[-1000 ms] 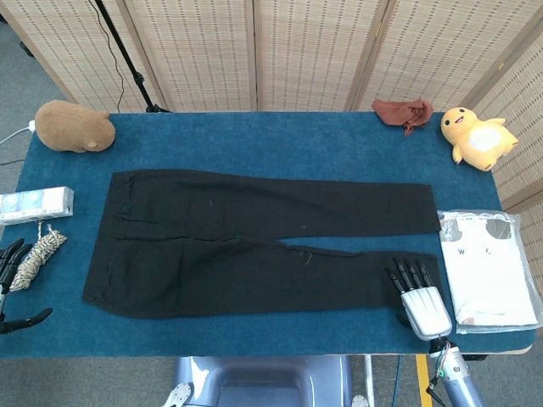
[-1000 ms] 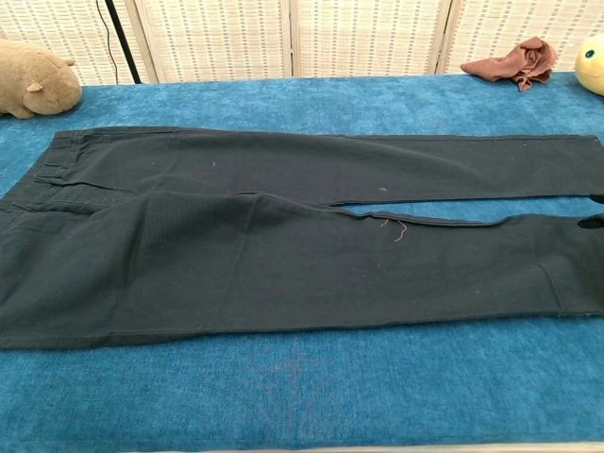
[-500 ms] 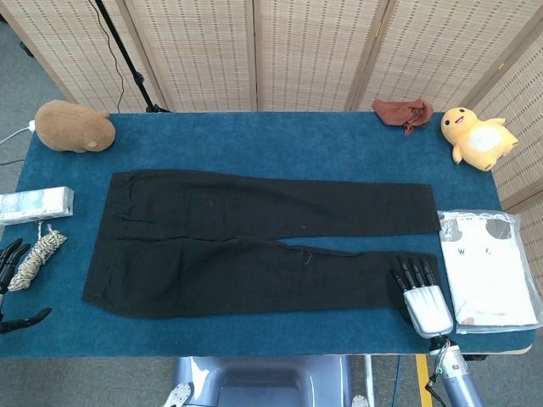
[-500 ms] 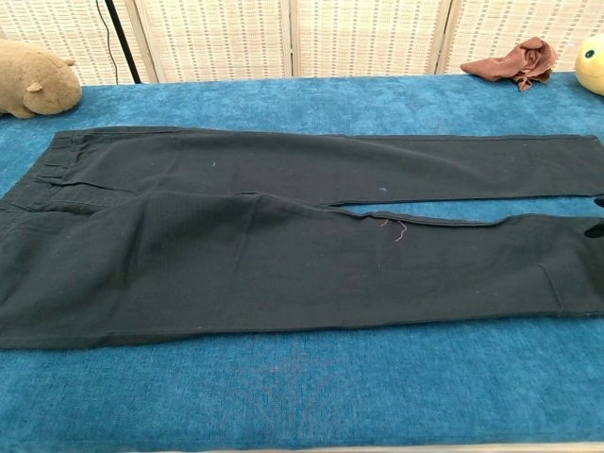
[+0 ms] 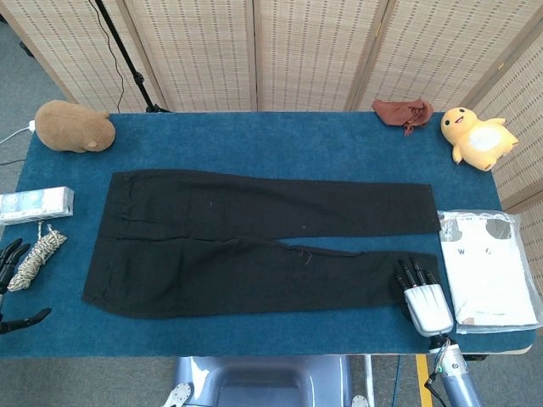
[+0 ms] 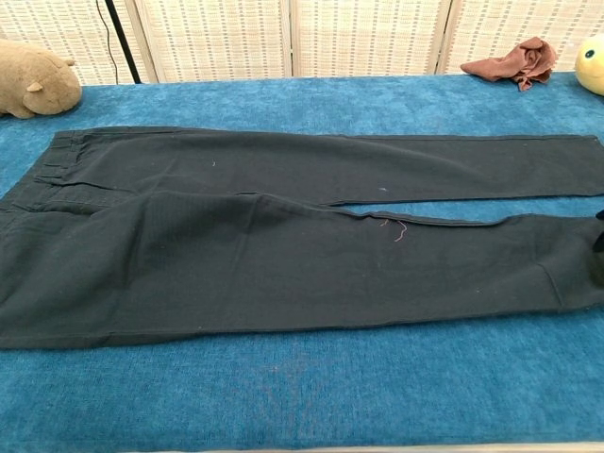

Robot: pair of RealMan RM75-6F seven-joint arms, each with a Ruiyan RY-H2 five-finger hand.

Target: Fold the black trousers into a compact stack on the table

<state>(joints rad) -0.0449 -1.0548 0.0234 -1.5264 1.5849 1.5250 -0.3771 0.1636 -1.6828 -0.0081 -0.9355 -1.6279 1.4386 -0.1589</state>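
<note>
One pair of black trousers lies spread flat across the middle of the blue table, waistband toward the left edge and both legs running out toward the right edge. We see the far leg lying straight, while the near leg angles slightly toward the front edge, with a narrow wedge of table showing between them.

At the hem of the near leg, by the front right corner, we find the right hand lying palm down, its dark fingers resting on the cloth; we cannot tell whether they pinch the fabric. In the chest view only a dark sliver of it shows at the right border. The left hand hangs off the left edge, fingers apart and holding nothing.

Just beside it on the table lies a coil of rope, with a white box above it. A brown plush sits at the far left corner, a yellow duck plush at the far right corner, and a rust-red cloth near the duck. A bagged white garment lies along the right edge.
</note>
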